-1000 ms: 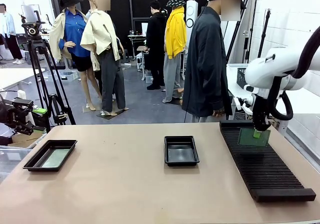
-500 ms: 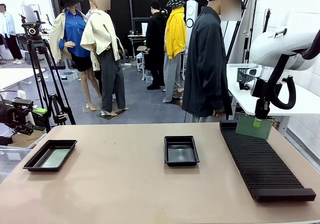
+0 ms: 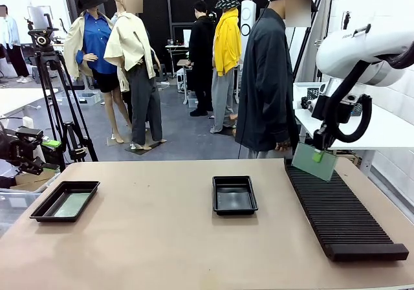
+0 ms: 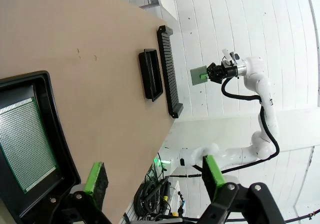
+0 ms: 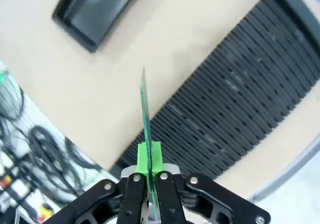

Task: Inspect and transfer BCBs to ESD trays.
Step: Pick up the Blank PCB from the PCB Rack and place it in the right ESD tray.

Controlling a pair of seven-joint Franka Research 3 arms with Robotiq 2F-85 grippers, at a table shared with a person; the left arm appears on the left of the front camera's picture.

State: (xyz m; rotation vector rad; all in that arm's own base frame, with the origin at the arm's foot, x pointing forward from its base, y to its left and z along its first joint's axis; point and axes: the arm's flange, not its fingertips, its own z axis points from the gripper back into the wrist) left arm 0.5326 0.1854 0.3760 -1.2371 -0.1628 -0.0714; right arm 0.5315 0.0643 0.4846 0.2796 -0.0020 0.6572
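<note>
My right gripper [image 3: 317, 155] is shut on a green BCB [image 3: 310, 165], which hangs tilted in the air above the far end of the black slotted rack [image 3: 339, 212]. In the right wrist view the BCB [image 5: 144, 111] stands edge-on between the green pads [image 5: 143, 159]. One ESD tray [image 3: 234, 194] sits mid-table with nothing in it. The other ESD tray [image 3: 45, 209], at the left, holds a second BCB [image 3: 71, 204]. My left gripper [image 4: 155, 176] hovers open beside that tray [image 4: 55, 134], and its BCB [image 4: 22, 144] lies flat inside.
A person in a dark coat [image 3: 268, 76] stands at the far side of the table, behind the rack. A camera tripod [image 3: 55, 89] stands off the table at the far left. Bare tabletop [image 3: 149, 238] spreads between the trays and along the front.
My right arm has lifted the BCB up out of the rack, carried it a little to the left and tilted it. The left gripper and both trays have stayed put.
</note>
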